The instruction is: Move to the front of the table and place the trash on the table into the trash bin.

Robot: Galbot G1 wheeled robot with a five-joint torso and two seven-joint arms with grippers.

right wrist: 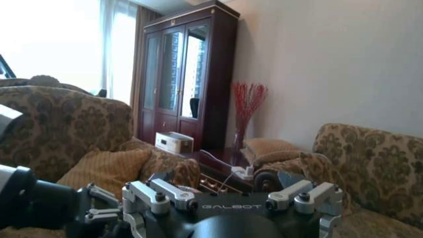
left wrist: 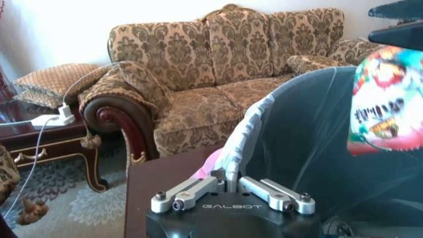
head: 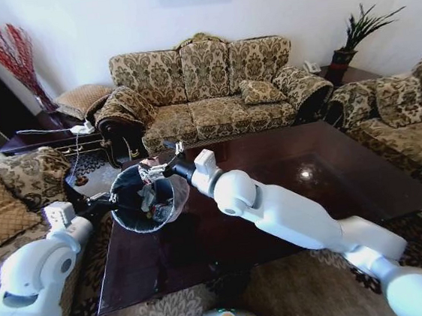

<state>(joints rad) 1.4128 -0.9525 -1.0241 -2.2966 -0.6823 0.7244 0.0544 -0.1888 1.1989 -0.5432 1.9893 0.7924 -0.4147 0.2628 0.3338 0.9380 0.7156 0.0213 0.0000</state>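
Observation:
My left gripper [head: 107, 203] is shut on the rim of the trash bin [head: 144, 204], holding it tilted above the left end of the table [head: 310, 164]. In the left wrist view the fingers [left wrist: 228, 181] pinch the whitish bag liner over the bin's dark wall [left wrist: 310, 129]. The right gripper [head: 165, 168] reaches over the bin's far rim, its dark fingers [left wrist: 398, 33] standing apart. A colourful crumpled wrapper [left wrist: 385, 99] of trash sits just beneath them at the bin's mouth, also seen as a small scrap [head: 150, 167]. Some scraps [head: 149, 199] lie inside the bin.
A patterned three-seat sofa [head: 204, 91] stands behind the table, with armchairs at left [head: 18, 193] and right [head: 409, 107]. A side table with a white power strip [left wrist: 53, 118] is at the back left. A potted plant [head: 356, 33] stands at the back right.

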